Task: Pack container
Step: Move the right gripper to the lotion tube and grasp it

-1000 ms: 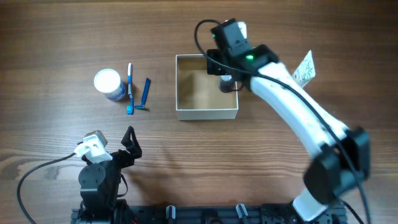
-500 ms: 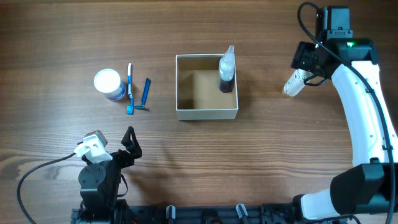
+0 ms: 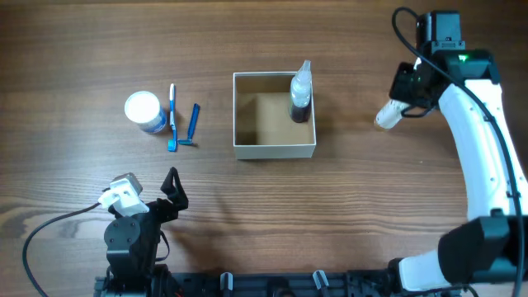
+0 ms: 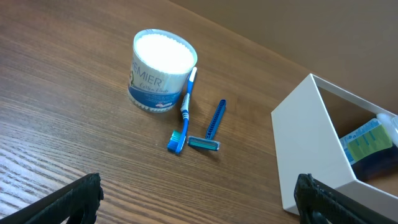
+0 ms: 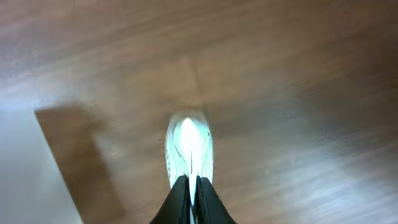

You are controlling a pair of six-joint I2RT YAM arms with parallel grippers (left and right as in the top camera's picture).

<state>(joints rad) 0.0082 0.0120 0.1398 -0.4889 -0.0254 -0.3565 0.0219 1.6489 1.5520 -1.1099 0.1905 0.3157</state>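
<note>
Right of the container (image 3: 275,150), well apart from it: right pincer (image 5: 191,190) pressed together on the end of a white tube (image 5: 189,146), standing beneath it on the tabletop (image 3: 371,214), probably so as to go in lengthwise. Inside the container, in the corner toward the tube: a dark bottle (image 3: 300,92), upright, leaving most of the tan floor free. Left of the container, near but apart: round jar (image 4: 163,71), toothbrush (image 4: 185,112) and razor (image 4: 212,127), not yet packed. Nearer the robot, left of the container: left pincer (image 3: 173,190) spread wide, idle, holding nothing.
</note>
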